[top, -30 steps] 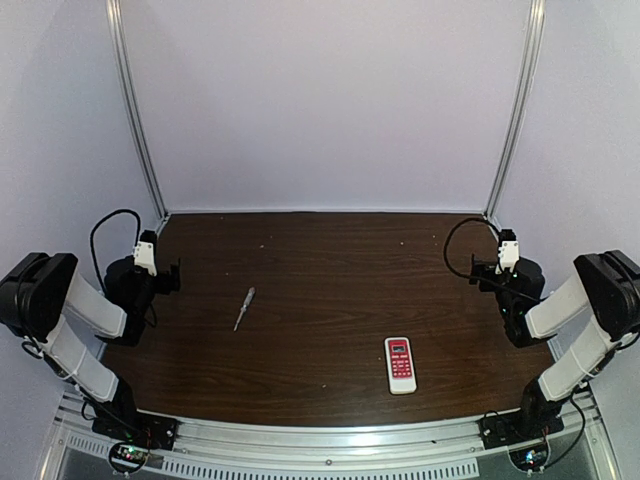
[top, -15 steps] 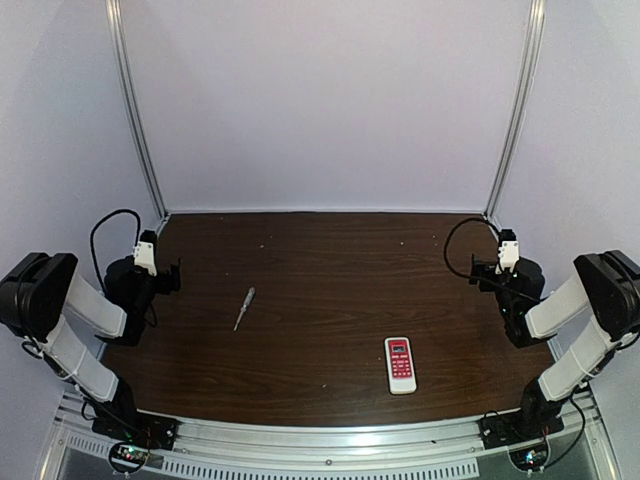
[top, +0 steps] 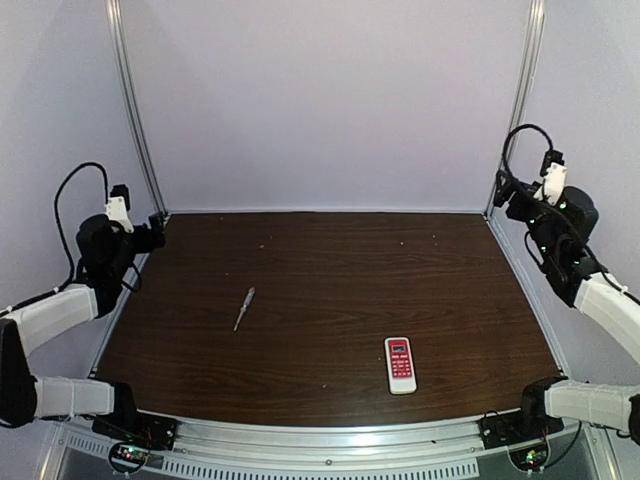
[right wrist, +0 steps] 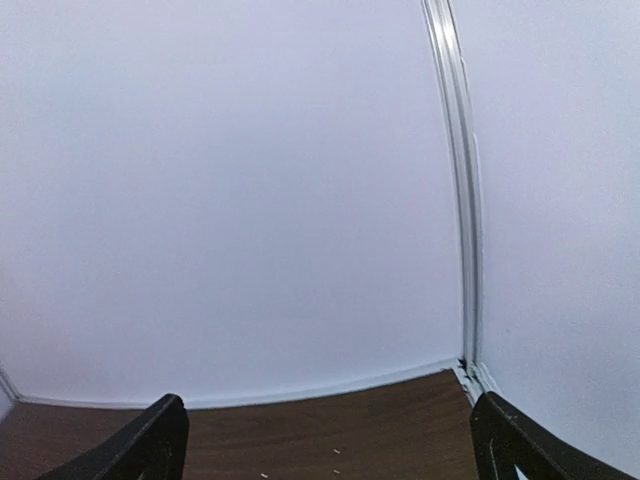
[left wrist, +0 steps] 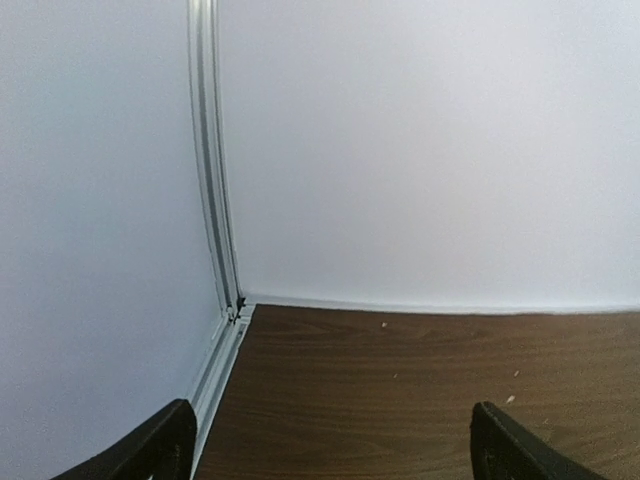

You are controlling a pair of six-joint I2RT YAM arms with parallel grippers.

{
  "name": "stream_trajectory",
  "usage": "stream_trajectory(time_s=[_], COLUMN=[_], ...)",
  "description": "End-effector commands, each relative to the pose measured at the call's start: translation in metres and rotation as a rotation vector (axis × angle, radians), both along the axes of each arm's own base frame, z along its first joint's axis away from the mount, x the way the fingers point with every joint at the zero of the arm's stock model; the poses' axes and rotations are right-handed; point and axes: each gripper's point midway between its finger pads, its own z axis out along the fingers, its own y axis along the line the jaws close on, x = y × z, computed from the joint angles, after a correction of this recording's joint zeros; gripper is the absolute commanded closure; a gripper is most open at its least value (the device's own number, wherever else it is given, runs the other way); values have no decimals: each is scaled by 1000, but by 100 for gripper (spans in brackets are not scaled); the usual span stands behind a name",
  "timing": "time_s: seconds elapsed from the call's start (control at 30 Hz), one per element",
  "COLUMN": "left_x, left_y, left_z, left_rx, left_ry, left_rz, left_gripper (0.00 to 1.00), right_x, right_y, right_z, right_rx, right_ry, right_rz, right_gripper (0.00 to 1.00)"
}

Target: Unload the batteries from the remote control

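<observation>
View from above and from both wrists. The brown wood-grain table [top: 330,260] is closed in by pale walls, with a metal post at the far left corner [top: 135,110] and another at the far right corner [top: 520,100].

The remote control [top: 401,364] lies flat near the front edge, right of centre. Its buttons face up, its display end points to the far side, and its back is turned to the table and hidden. Nothing touches it.

A thin pale pointed tool [top: 244,308] lies left of centre, slightly slanted and well apart from the remote control.

The left gripper [top: 152,238] hangs above the far left corner of the table, beside the left post, facing the back wall. In its wrist view its two dark fingers [left wrist: 150,455] stand at opposite bottom corners, wide apart, with only bare table and wall between them.

The right gripper [top: 508,195] is held high by the far right post. In its wrist view its fingers [right wrist: 150,440] are likewise spread wide, and nothing is gripped.

Both grippers are well away from the remote control and the tool.
</observation>
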Motion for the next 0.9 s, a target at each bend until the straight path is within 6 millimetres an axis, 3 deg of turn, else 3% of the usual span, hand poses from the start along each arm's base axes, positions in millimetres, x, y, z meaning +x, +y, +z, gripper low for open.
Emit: stream_trajectory(time_s=[0.0, 0.1, 0.27, 0.43, 0.6, 0.87], left_x=[-30, -51, -63, -82, -94, -101], left_y=[20, 31, 4, -9, -31, -64], left_z=[-7, -21, -30, -36, -42, -55], left_rx=[-318, -373, -386, -402, -410, -366], left_ry=[227, 272, 332, 330, 332, 393], left_rz=[178, 263, 112, 37, -74, -174], left_gripper=[3, 3, 3, 3, 3, 2], right_x=[-36, -51, -62, -70, -92, -129], right_y=[35, 48, 44, 68, 93, 110], right_z=[-4, -1, -18, -32, -44, -44], right_rx=[291, 351, 413, 407, 428, 468], right_ry=[110, 80, 133, 223, 218, 186], right_rz=[232, 326, 308, 437, 615, 766], right_gripper=[0, 0, 0, 0, 0, 0])
